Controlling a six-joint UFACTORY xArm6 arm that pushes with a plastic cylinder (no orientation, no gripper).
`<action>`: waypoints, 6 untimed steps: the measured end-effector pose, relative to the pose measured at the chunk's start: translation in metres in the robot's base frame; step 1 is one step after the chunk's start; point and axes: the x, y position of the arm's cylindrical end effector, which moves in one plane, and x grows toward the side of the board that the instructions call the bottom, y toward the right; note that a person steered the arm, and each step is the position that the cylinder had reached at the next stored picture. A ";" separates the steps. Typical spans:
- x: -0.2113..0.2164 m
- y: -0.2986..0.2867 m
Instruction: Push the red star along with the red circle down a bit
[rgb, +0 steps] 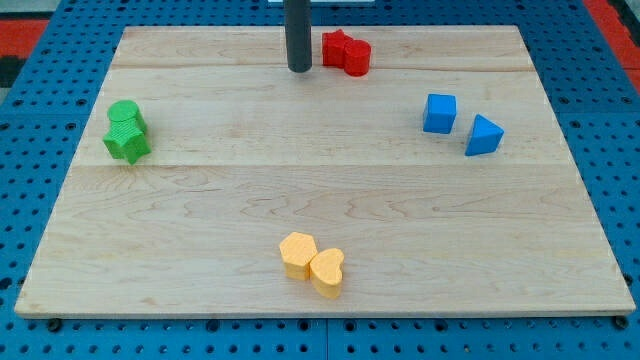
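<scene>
Listing from the camera view, 1 frame, 8 blocks in 4 pairs.
Table (200, 200): pale wooden board on a blue pegboard surround (610, 150); a red patch shows at the view's top corners.
My tip (299, 69): lower end of a straight dark rod that comes in from the view's top; it rests on the table near the top edge, just to the view's left of the red pair, a narrow strip of bare wood between them.
Jaws: none on this rig, so neither apart nor together can be reported.
Red star (336, 46): at the view's top centre, nearest of all blocks to my tip.
Red circle (357, 57): touching the red star on its right and slightly lower side.
Blue cube (439, 113): at the view's right, upper half.
Blue triangle (483, 135): just beside the blue cube, to its lower right; a small gap seems to separate them.
Green circle (125, 115): at the view's left.
Green star (127, 143): directly below the green circle, touching it.
Yellow hexagon (298, 254): at the view's bottom centre; shape read with some doubt.
Yellow heart (327, 272): touching the yellow hexagon on its lower right.
</scene>
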 end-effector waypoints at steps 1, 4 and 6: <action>-0.031 0.002; -0.053 0.031; -0.013 0.039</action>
